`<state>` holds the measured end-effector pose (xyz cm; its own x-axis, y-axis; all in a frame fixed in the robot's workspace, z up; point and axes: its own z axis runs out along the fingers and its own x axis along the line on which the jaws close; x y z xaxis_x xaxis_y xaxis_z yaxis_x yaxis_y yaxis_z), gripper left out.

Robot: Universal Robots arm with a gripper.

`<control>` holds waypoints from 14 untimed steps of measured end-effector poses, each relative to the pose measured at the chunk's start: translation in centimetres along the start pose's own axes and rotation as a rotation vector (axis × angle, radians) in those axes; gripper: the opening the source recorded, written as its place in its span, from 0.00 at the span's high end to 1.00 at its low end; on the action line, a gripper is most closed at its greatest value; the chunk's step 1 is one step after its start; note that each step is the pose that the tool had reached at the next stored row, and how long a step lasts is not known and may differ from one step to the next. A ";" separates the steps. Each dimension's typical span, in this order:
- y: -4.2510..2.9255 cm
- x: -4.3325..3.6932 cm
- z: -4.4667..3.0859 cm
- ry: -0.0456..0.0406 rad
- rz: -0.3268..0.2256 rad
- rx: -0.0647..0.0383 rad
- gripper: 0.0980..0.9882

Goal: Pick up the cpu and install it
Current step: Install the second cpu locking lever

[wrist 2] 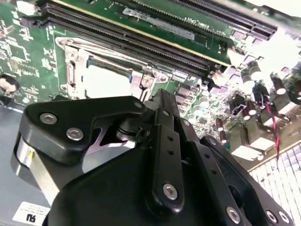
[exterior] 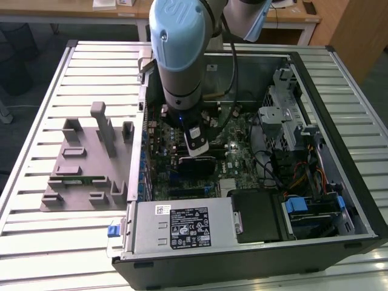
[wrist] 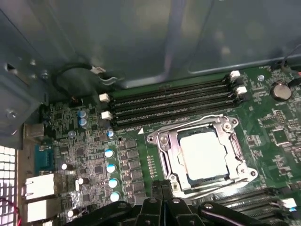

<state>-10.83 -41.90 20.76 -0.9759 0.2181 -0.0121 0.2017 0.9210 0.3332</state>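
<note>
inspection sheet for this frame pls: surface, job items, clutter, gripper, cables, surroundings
Surface: slatted metal table, open PC case lying on it.
Job's things: cpu sits in the motherboard socket frame; pale top visible.
Clutter: grey fixture tray on the exterior view's left, beside the case.
Gripper: gripper low over the motherboard, near the socket; fingers shut, holding nothing.
Cables: bundle by the drive bays; red wire over board.
Surroundings: wooden desks behind.
</note>
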 end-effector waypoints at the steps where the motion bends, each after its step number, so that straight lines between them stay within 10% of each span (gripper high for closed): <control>1: 0.04 -0.02 -0.10 -0.0018 -0.001 0.009 0.99; 14: 1.31 -0.97 0.28 -0.0216 -0.005 0.100 0.99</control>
<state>-9.59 -40.81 20.95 -0.9751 0.2193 -0.0342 0.2052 0.9494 0.2376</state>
